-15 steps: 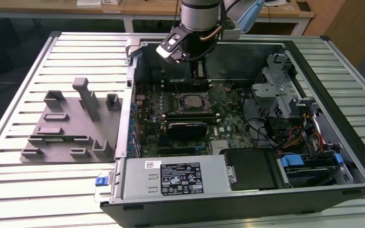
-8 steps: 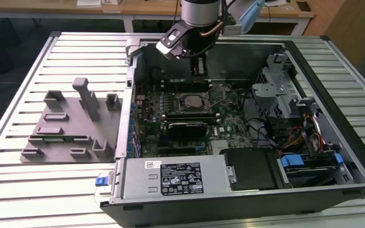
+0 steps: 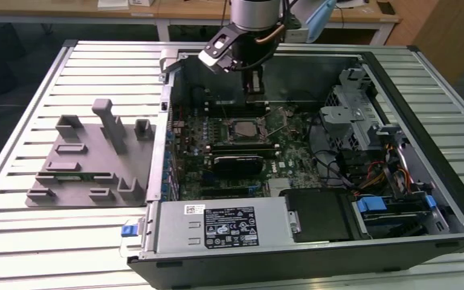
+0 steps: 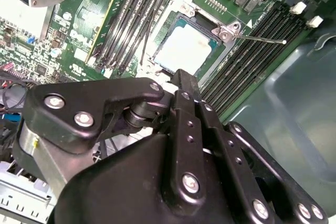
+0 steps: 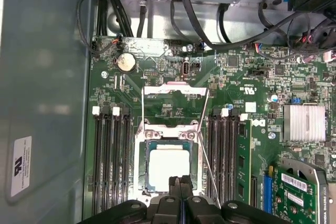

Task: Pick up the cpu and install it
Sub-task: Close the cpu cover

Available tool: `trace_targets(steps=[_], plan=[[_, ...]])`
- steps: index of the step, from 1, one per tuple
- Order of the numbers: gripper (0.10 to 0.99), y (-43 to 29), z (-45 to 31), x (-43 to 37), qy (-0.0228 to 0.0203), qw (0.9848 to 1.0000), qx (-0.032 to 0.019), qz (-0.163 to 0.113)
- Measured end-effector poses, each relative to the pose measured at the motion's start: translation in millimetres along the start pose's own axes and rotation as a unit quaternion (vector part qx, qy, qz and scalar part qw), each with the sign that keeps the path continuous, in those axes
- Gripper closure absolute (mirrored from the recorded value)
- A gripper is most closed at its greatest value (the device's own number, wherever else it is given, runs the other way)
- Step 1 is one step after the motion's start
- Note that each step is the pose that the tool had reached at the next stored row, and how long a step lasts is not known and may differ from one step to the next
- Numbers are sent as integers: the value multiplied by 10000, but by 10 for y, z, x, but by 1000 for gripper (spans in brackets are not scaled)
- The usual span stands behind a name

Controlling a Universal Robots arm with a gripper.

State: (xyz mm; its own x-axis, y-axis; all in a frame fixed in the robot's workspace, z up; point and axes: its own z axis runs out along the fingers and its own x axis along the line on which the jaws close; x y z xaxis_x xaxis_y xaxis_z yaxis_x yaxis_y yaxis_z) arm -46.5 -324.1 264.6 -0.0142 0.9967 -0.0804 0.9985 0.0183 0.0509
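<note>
The cpu [image 5: 168,167] lies flat in the open socket on the motherboard [image 5: 157,72], silvery top up; it also shows in the exterior view [image 3: 244,128] and the second wrist view [image 4: 185,49]. The socket's metal load plate [image 5: 174,91] is flipped back and its thin lever [image 5: 206,150] stands raised. My gripper [image 5: 181,181] hangs a little above the socket's edge, fingers pressed together with nothing between them. In the exterior view the gripper [image 3: 253,86] hovers inside the case toward the back wall, apart from the chip. In the second wrist view the gripper [image 4: 184,77] sits just short of the chip.
The open computer case [image 3: 164,121] stands on a slatted metal table. A grey plastic holder tray [image 3: 87,160] lies at the exterior view's left. Memory slots [image 5: 113,161] flank the socket. The power supply [image 3: 215,226], drive cage [image 3: 361,118] and cables [image 3: 377,175] crowd the case.
</note>
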Motion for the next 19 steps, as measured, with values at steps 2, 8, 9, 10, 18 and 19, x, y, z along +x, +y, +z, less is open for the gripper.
trace_targets(steps=[2, 8, 9, 10, 18, 19], plan=[[980, 28, 1, 0, -1, 10000, 0, 1], [980, 167, 9, -3, 0, 10000, 0, 1], [980, 186, 10, -3, 0, 10000, 0, 1], [980, 204, 11, -3, 0, 10000, 0, 1], [980, 364, 19, -5, 0, 10000, 0, 1], [980, 387, 21, -6, 0, 10000, 0, 1]])
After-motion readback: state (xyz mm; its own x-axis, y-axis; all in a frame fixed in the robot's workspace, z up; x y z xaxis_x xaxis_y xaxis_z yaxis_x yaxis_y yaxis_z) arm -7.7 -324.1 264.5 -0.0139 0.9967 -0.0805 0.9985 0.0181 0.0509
